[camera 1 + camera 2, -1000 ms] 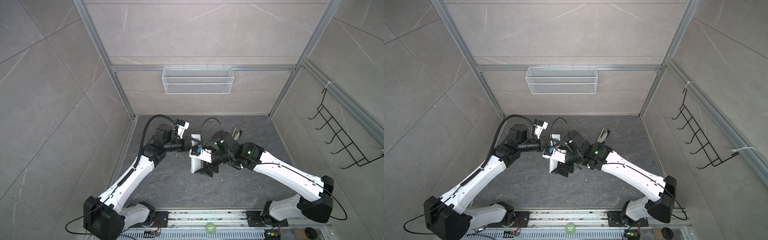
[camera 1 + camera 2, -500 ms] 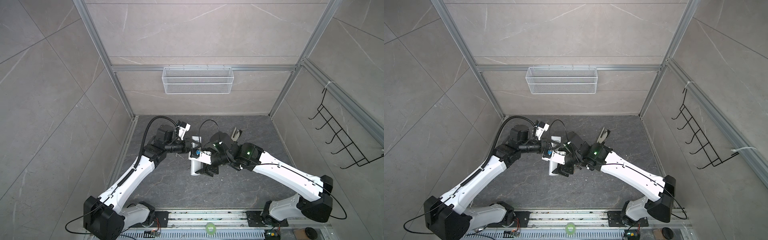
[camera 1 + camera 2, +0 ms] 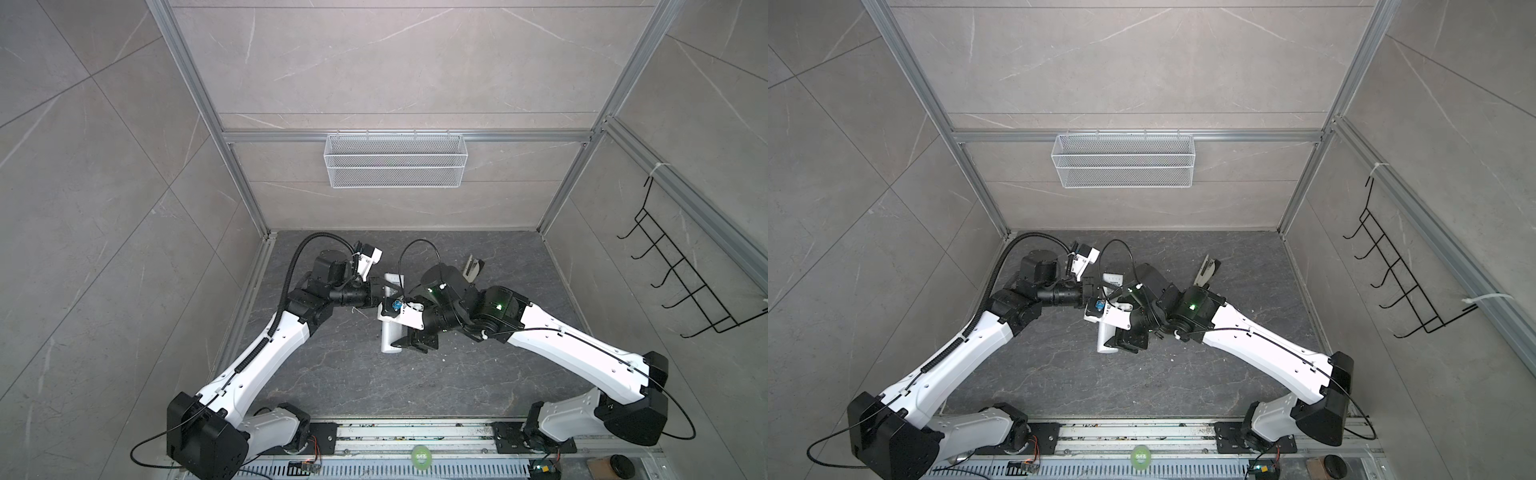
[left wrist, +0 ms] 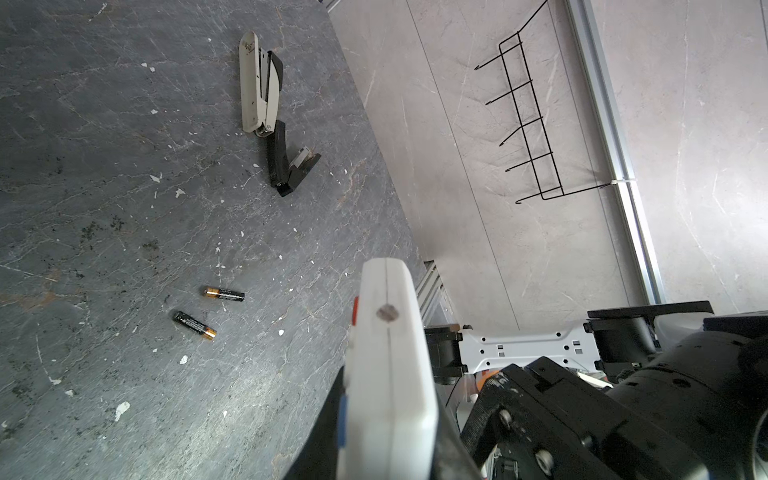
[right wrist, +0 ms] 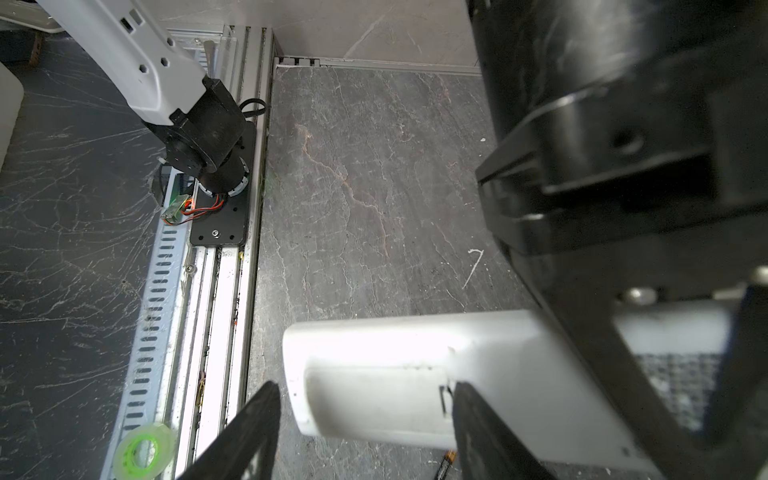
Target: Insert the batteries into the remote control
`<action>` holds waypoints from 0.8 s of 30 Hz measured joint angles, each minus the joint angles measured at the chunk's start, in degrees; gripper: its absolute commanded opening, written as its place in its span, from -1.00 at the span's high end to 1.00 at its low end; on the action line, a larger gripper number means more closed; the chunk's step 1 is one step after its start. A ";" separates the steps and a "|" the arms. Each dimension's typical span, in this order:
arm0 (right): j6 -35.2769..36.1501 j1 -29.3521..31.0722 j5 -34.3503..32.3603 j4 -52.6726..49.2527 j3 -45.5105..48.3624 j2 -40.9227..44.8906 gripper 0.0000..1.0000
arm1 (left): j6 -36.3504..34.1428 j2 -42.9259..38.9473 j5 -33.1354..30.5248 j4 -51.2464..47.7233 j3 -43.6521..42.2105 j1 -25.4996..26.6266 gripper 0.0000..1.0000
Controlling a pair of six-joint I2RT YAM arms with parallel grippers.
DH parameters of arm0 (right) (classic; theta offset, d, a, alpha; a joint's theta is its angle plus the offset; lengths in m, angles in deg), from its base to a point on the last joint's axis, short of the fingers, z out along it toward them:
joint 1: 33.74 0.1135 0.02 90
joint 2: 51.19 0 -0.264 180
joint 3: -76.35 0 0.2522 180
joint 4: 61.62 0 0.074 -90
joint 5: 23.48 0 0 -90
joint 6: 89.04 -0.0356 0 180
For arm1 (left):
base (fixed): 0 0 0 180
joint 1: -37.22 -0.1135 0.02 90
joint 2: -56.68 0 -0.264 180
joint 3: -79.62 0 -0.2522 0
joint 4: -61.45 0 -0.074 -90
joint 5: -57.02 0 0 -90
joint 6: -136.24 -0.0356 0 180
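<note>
The white remote control (image 3: 390, 336) (image 3: 1105, 336) is held above the dark table, plain back showing. My left gripper (image 3: 380, 293) (image 4: 386, 449) is shut on its far part, one finger on each face. My right gripper (image 3: 409, 343) (image 5: 365, 388) is open astride the remote control (image 5: 395, 374) at its near end. One finger sits at the battery cover's latch, the other stands clear beyond the end. Two batteries (image 4: 223, 294) (image 4: 194, 325) lie loose on the table beside the remote control (image 4: 388, 374). A battery (image 5: 445, 463) peeks out under the remote.
A grey-and-black stapler (image 4: 259, 91) (image 3: 473, 266) lies opened out toward the back right. White specks dot the table. A wire basket (image 3: 395, 166) hangs on the back wall and a black hook rack (image 3: 681, 282) on the right wall. A green tape roll (image 5: 143, 451) sits on the front rail.
My right gripper's jaws have narrowed around the remote's near end and the remote has shifted slightly. The left gripper keeps its hold.
</note>
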State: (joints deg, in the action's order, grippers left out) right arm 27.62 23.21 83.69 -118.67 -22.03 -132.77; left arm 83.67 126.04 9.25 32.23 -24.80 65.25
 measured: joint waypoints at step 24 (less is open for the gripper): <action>-6.05 1.60 -3.30 2.38 1.40 4.66 -0.47 | 0.00 -0.02 -3.93 1.81 0.00 -0.55 1.00</action>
State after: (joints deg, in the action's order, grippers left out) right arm 21.56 24.80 80.39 -116.29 -20.63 -128.11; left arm 83.67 126.02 5.32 34.04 -24.80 64.71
